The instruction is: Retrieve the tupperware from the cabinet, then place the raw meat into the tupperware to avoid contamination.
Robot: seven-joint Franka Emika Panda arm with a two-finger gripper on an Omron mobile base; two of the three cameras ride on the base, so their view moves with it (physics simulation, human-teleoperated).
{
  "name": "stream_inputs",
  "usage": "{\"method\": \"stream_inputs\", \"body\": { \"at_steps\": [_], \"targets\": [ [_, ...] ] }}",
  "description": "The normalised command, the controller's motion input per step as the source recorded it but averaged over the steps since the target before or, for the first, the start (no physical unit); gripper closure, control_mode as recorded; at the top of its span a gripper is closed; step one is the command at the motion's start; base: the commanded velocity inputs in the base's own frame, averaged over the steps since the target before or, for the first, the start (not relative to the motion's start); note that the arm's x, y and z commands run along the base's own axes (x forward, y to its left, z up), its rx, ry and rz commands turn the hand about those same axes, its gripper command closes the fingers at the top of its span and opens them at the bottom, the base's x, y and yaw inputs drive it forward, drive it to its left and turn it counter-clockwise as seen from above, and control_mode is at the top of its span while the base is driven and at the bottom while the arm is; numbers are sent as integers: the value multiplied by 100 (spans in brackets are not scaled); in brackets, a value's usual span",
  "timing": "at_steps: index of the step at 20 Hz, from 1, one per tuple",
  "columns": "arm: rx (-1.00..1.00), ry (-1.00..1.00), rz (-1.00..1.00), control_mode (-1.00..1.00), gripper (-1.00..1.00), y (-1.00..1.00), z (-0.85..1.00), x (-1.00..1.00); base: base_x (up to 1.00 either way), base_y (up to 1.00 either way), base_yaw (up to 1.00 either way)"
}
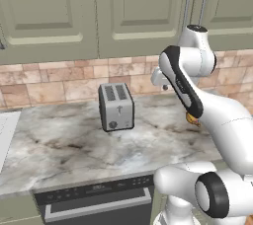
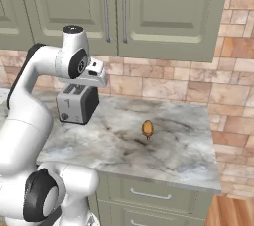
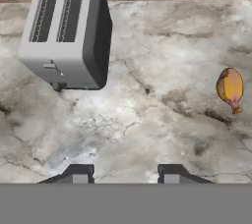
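The cabinet (image 2: 115,9), at the top of the frame, is closed, so the job is just starting. The claw (image 3: 122,174) is apart, holding nothing. The meat (image 2: 147,129) lies mid-counter. Next: open a door.

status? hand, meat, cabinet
Hand open, empty, above counter. Raw meat on counter, right of toaster. Cabinet doors shut. Path unobstructed.

We find no text, brand, number or sign that we can read anywhere. The dark control panel (image 1: 96,189) of the appliance under the counter carries a row of pale marks, but they are too small and blurred for us to make out.
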Motion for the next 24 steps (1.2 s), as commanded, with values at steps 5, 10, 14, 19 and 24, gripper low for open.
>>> {"method": "stream_inputs", "body": {
  "at_steps": [5,10,14,19,24],
  "targets": [
    [-4,-7,-1,-100,-100,-2,2,-7,0,0,0],
    [-3,-27,-3,-100,-100,-23,20,-10,0,0,0],
    [-2,-31,-6,-100,-100,-31,43,-4,0,0,0],
    [-2,-29,-8,-100,-100,-32,53,-3,0,0,0],
    [-1,-24,-12,-100,-100,-34,57,-2,0,0,0]
  ]
}}
